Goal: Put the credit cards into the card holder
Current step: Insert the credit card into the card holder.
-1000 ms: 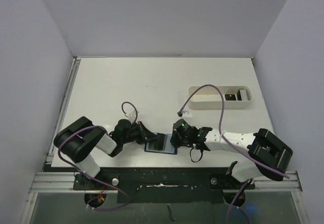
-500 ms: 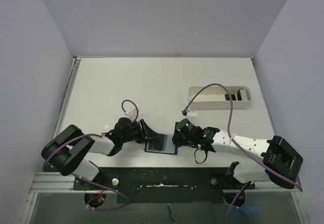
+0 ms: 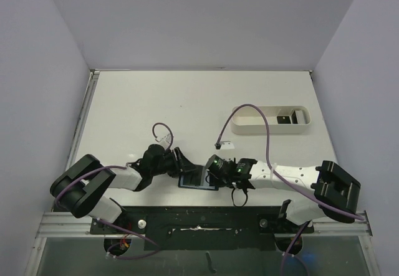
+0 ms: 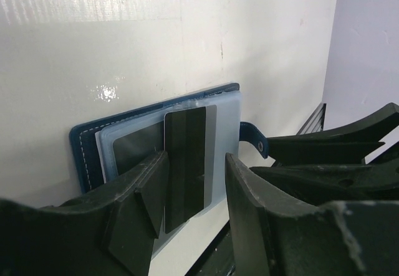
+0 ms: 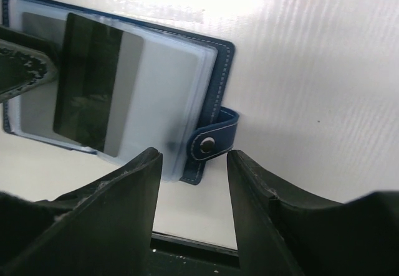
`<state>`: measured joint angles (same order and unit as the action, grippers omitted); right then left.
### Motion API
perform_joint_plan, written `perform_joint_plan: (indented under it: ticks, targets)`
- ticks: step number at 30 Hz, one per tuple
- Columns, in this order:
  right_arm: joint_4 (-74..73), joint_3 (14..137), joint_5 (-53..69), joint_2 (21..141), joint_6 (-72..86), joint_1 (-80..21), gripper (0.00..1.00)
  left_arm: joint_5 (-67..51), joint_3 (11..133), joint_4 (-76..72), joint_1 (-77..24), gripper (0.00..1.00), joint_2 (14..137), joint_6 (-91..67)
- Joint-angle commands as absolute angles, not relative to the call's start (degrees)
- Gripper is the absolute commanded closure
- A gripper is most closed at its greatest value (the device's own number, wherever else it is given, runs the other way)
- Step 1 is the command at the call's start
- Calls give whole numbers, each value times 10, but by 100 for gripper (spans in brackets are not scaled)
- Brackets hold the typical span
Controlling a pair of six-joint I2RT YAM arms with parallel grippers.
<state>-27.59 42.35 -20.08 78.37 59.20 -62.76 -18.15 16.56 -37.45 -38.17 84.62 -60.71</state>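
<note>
The navy card holder (image 3: pixel 194 180) lies open near the table's front edge, its clear sleeves facing up (image 4: pixel 87 145) (image 5: pixel 212 70). One dark credit card (image 4: pixel 187 157) (image 5: pixel 93 83) sits partly inside a sleeve, with its lower end sticking out. My left gripper (image 3: pixel 184 166) (image 4: pixel 193 189) is open, its fingers either side of that free end without pinching it. My right gripper (image 3: pixel 211 171) (image 5: pixel 193 164) is open too and empty, hovering by the snap tab (image 5: pixel 212 140) at the holder's right edge. More dark cards (image 3: pixel 285 118) rest in the white tray.
The long white oval tray (image 3: pixel 249 126) stands at the back right, with a purple cable looping over it. The black front rail runs just below the holder (image 5: pixel 187 251). A tip of the left finger (image 5: pixel 25 64) shows in the right wrist view.
Both grippers have opened. The left one has let go of the card, which stays in the sleeve. The right gripper is still by the holder's tab side.
</note>
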Motion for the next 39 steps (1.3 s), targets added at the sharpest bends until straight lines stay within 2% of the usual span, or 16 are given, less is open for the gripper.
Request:
perform_joint_plan:
  ticks: [1,5,13,18,27,39]
  targets:
    - [-307,451,-262,787,600,-631,53,-173,184,-357,-389,59,866,-593]
    - [-316,465,-276,798,590,-629,54,-171,189,-359,-393,59,880,-595]
    - [-277,434,-266,800,591,-621,74,-174,190,-362,-398,59,887,-608]
    - [-254,421,-265,808,596,-619,83,-185,192,-361,-401,59,873,-623]
    - [-236,400,-268,797,603,-618,97,-125,227,-188,-401,56,791,-580]
    - [-207,382,-264,792,607,-618,99,-177,198,-293,-402,55,838,-632]
